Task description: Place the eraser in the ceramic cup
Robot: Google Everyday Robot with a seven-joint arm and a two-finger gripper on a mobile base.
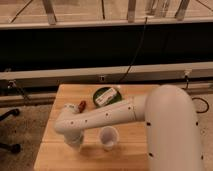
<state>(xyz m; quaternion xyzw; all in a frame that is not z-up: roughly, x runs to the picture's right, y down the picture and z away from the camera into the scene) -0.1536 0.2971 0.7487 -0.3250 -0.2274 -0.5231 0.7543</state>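
Note:
The ceramic cup (108, 137) is small, white and upright on the wooden table (52, 155), near the front middle. My gripper (75, 141) points down at the table just left of the cup, at the end of the white arm (105, 117) that reaches across from the right. The black eraser is not visible; the gripper and wrist cover the spot below them.
A dark green round plate (100, 92) with a white rectangular block (108, 97) on it sits at the back of the table. A small red-brown object (81, 105) lies left of the plate. A dark barrier with rails and cables runs behind the table.

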